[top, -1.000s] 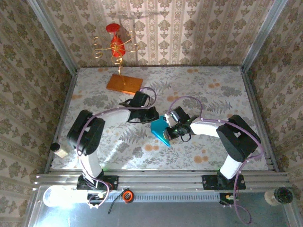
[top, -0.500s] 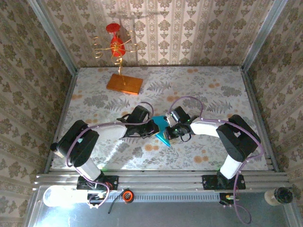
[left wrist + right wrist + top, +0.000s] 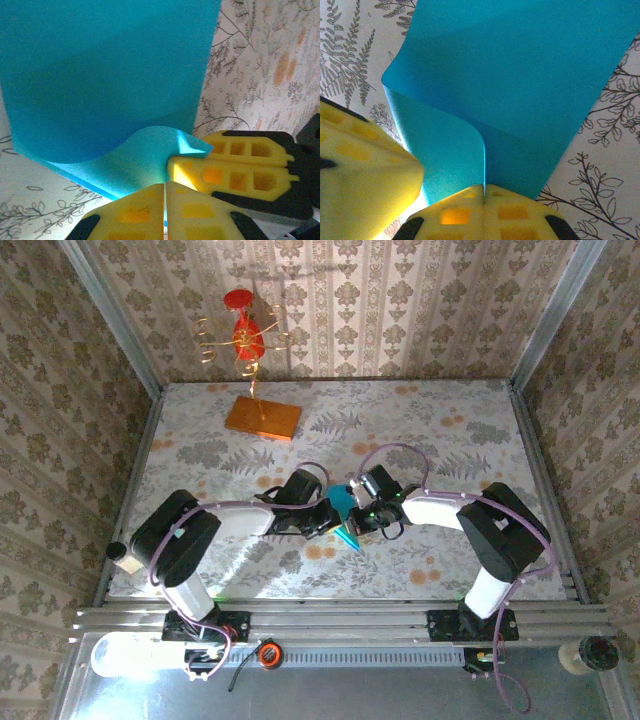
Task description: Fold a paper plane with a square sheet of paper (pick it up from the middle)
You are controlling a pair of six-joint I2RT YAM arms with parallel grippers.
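- Progress, as I judge it: the square sheet of paper rests on the table, its curled edge held by the right tool only. It shows one soft bend and a curled edge but no pressed crease. There is no nose and there are no wings, so nearly all of the folding remains.
- Left tool: its yellow fingers are pressed together. In the left wrist view a thin cyan sliver runs down the seam between them, but it is closed on nothing, moving along against the sheet. The rest of the sheet lies broad and smooth in front of it, on the table.
- The sheet lies between and under the two tools, at the near middle of the table. From above, one pointed corner reaches towards the near edge.
- Right tool: its jaws are closed too, clamping the sheet where the bend runs into their seam in the right wrist view. The paper fans out and away from there. One of the left tool's fingers sits just beside it, so the two tools are nearly touching with the paper between them.
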